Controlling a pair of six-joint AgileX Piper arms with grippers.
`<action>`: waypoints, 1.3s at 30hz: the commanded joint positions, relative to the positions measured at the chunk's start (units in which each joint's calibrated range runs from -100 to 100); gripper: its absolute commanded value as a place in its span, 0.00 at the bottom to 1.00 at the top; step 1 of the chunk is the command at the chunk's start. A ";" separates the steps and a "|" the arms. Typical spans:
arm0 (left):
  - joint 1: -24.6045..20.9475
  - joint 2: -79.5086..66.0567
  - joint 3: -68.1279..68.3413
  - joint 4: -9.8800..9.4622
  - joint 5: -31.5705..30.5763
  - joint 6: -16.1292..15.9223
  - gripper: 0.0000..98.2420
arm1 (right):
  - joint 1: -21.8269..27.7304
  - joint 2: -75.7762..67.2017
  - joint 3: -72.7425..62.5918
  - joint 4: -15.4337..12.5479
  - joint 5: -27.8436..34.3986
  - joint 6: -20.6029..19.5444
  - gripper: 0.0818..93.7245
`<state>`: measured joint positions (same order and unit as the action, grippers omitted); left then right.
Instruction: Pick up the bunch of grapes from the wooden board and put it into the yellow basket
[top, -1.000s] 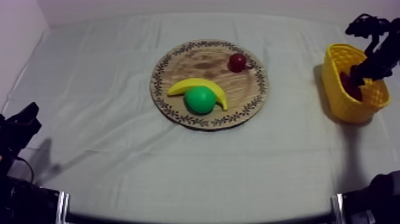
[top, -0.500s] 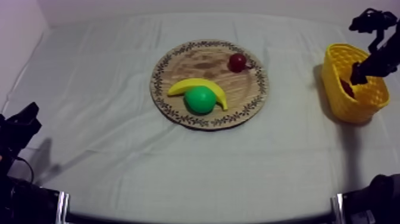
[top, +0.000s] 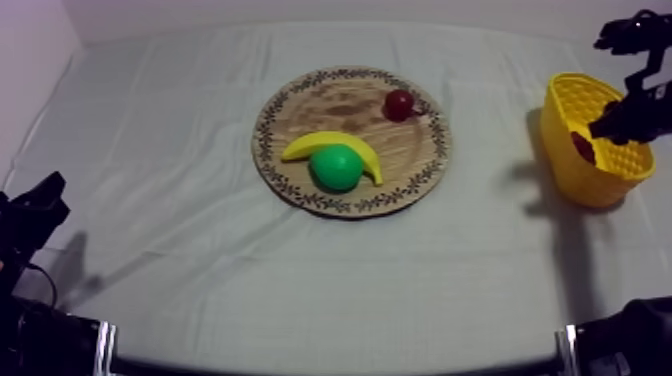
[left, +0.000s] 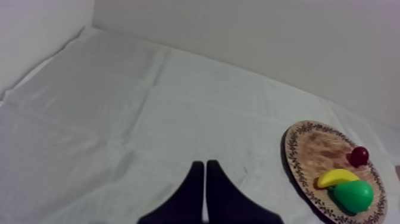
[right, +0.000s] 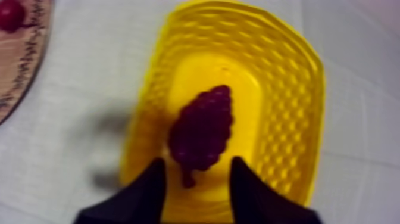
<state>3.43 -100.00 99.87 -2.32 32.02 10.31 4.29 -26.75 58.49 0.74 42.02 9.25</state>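
Your right jaws are released: the two black fingers (right: 143, 193) stand apart with nothing between them, and they hang just over the yellow basket (right: 297, 89). The bunch of grapes (right: 202, 131) lies inside this basket, on its floor, and the fingers do not touch it. It is a dark purple-red cluster of small round bumps, wide near the jaws and narrower at the far end, with a short stem that points toward the jaws. In the top view you see it as a dark patch inside the basket.

Your left jaws are clenched on nothing, the fingers (left: 193, 190) lying together as a narrow wedge over the bare cloth of the bench (left: 119, 119).

In the top view the basket stands at 3 o'clock from the round wooden board (top: 300, 110), well apart from it. On the board the small red fruit (top: 399, 103) sits at 1 o'clock near the rim. The banana (top: 330, 143) curves over the pear (top: 336, 168) toward 6 o'clock and touches it.
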 joint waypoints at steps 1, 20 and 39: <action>0.01 0.00 0.02 0.00 -0.01 -0.02 0.00 | -1.76 -6.15 4.78 -0.88 -1.01 -0.48 0.17; 0.01 0.00 0.02 0.00 -0.01 0.02 0.00 | -4.42 -43.87 31.81 -2.96 -1.05 -3.72 0.01; 0.01 0.00 0.02 0.00 -0.01 0.02 0.00 | -3.63 -68.60 40.93 -1.56 -2.21 -6.03 0.00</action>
<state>3.43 -100.00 99.87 -2.32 32.02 10.33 0.64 -95.30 99.36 -0.78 40.02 3.02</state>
